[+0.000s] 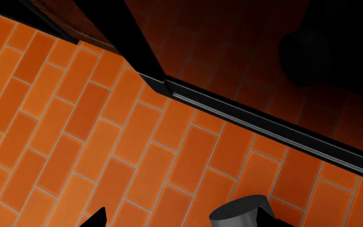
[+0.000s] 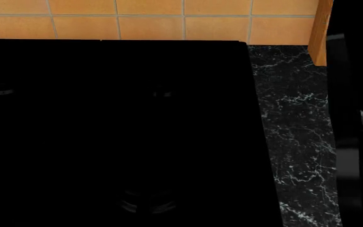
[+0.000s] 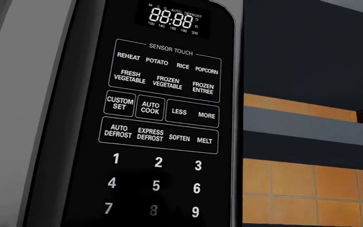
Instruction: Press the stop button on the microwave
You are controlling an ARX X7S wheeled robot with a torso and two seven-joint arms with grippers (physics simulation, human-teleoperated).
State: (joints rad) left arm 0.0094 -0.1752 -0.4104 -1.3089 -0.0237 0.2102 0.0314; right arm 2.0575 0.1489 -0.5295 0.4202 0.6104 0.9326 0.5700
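showing microwave keypad (image 3: 159, 123), display (image 3: 172, 20) reading 88:88, "sensor touch", "popcorn", digits 1–9

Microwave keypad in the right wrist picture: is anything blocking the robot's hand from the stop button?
Nothing visible covers the microwave keypad; the panel faces the camera unobstructed. But neither the stop button nor the right hand shows in this view, so the final stretch can't be judged.

My right wrist camera shows the microwave's control panel (image 3: 159, 118) as glossy black with white printed legends, framed in brushed grey metal. From my head, the worktop (image 2: 298, 142) looks like polished black marble, white-veined, under matt orange wall tiles (image 2: 150, 21).
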